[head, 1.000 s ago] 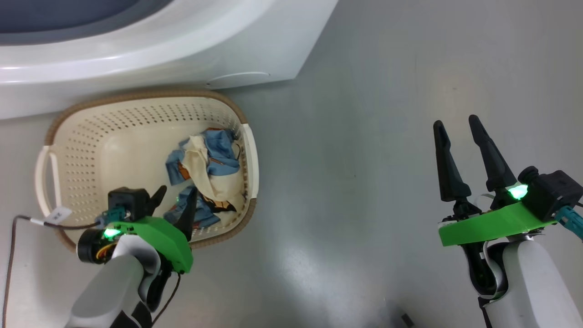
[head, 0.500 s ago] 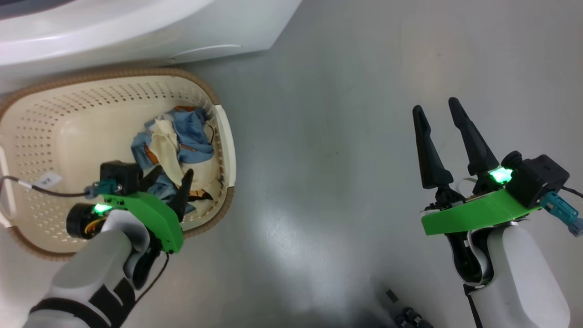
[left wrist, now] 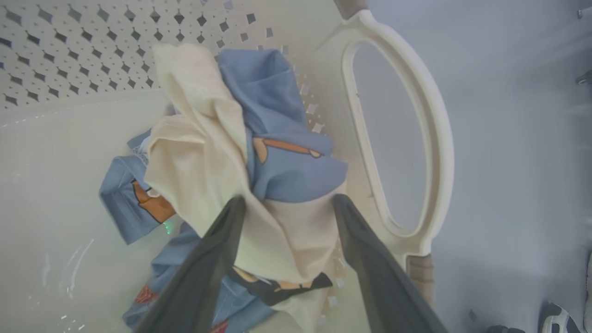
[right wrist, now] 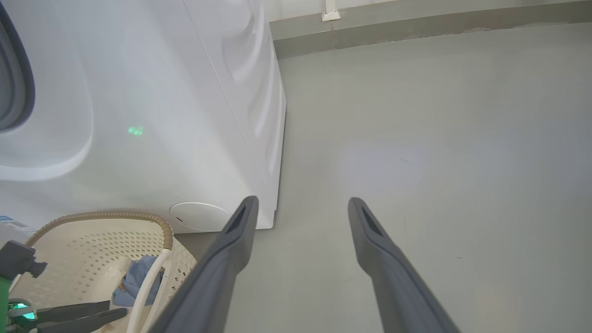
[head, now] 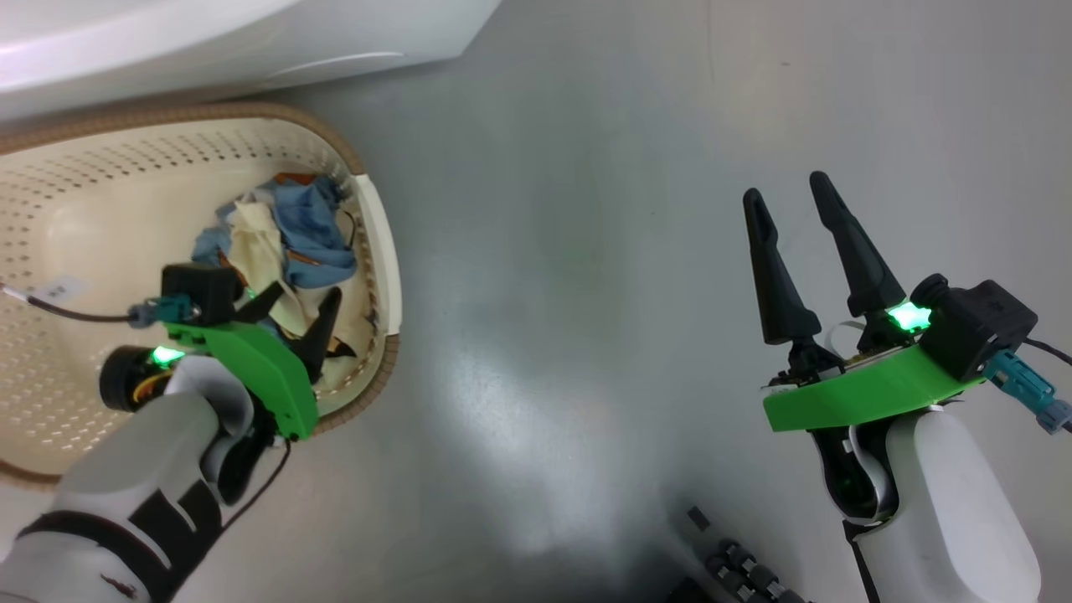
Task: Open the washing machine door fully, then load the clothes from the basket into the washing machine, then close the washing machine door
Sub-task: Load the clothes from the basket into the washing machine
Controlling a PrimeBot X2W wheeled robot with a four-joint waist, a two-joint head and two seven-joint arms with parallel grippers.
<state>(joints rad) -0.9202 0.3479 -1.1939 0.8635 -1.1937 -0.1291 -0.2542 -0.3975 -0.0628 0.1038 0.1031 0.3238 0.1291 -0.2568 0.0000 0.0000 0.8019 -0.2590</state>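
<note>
Our left gripper [head: 306,289], jaws apart, straddles the clothes [head: 310,234] by the handle rim of the basket [head: 377,226]. Our right gripper [head: 784,184] hangs spread over open floor [head: 544,251].

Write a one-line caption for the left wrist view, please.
Left gripper, jaws open, poised over the blue and cream clothes in the basket.

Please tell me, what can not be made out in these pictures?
Door open or shut: washing machine cut off by head view's top edge and right wrist view's left edge.
Number of clothes: crumpled together, left gripper covering the lower part, left wrist view.
Far end of basket: cut by head view's left edge.
Dark parts, head view's bottom edge: cut off.
</note>
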